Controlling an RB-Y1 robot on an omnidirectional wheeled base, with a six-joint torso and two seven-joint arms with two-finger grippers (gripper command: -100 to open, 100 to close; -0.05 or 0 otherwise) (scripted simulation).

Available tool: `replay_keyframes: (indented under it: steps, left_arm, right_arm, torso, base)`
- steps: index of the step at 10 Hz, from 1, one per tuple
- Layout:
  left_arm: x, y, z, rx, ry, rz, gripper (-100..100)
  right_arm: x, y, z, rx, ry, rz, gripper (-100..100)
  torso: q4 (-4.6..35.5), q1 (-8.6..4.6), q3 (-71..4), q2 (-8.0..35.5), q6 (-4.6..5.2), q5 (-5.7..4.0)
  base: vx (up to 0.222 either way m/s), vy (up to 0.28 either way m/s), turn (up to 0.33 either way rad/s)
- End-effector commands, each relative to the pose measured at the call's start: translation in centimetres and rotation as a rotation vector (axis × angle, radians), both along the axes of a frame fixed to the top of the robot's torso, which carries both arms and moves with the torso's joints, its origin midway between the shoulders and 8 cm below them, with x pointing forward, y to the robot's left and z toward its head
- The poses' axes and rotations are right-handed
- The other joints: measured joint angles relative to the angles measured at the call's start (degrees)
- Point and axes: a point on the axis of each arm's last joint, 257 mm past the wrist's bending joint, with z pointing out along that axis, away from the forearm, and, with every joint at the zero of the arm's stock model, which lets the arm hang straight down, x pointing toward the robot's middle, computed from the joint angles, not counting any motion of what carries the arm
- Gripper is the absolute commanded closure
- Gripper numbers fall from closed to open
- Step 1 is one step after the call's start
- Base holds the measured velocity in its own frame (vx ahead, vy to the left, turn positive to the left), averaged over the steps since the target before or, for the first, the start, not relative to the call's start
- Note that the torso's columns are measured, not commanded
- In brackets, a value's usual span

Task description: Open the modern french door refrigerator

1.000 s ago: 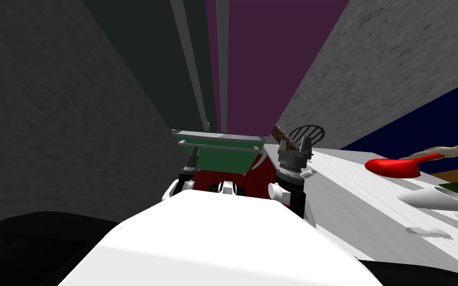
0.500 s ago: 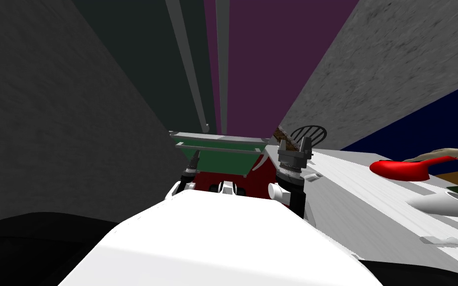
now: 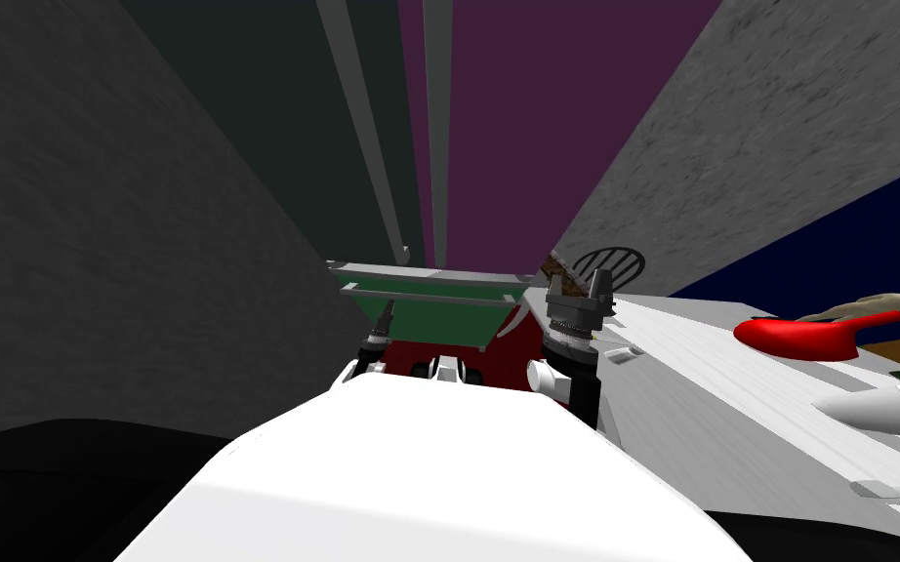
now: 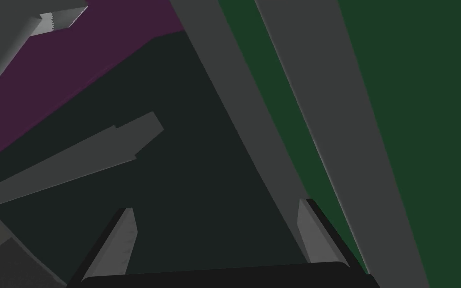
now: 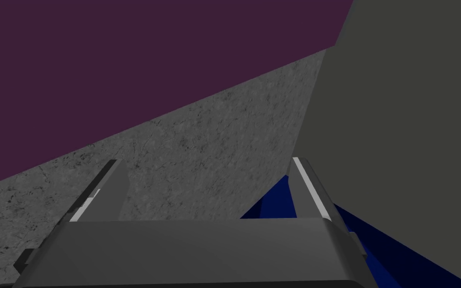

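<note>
Left gripper (image 4: 216, 206) (fingers apart) lower, by green panel (image 3: 429, 314)

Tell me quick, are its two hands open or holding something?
Left gripper: open, holding nothing.
Right gripper: open, holding nothing.

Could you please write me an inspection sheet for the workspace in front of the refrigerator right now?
Surface: white countertop on my right.
Job's things: refrigerator with a dark left door and a purple right door, both looking shut, long grey bar handles between them, green drawer front below.
Clutter: red scoop-shaped object on the countertop, dark wire rack at its far end.
End effectors: left end effector open, facing the dark door, holding nothing; right end effector open, empty.
Cables: nothing seen.
Surroundings: dark grey wall left, grey speckled wall right, dark red floor.
</note>
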Motion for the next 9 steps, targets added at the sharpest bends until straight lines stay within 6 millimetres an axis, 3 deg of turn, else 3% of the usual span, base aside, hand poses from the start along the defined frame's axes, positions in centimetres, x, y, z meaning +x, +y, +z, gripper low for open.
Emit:
replay_keyframes:
  steps: [1, 9]
  left_arm:
    - [-0.3, -0.2, -1.9, -0.009, 0.016, 0.005, -100]
    - [-1.3, -1.9, -7.1, -0.069, 0.058, 0.021, -100]
  right_arm:
    - [0.0, 0.0, 0.0, 0.000, 0.000, 0.000, 0]
    - [0.0, 0.0, 0.0, 0.000, 0.000, 0.000, 0]
  torso:
    - [0.00, -0.01, -0.02, -0.03, 0.00, -0.01]
    - [0.01, -0.02, 0.01, 0.02, 0.00, -0.01]
  base:
    - [0.083, 0.023, -0.014]
    - [0.076, 0.026, -0.016]
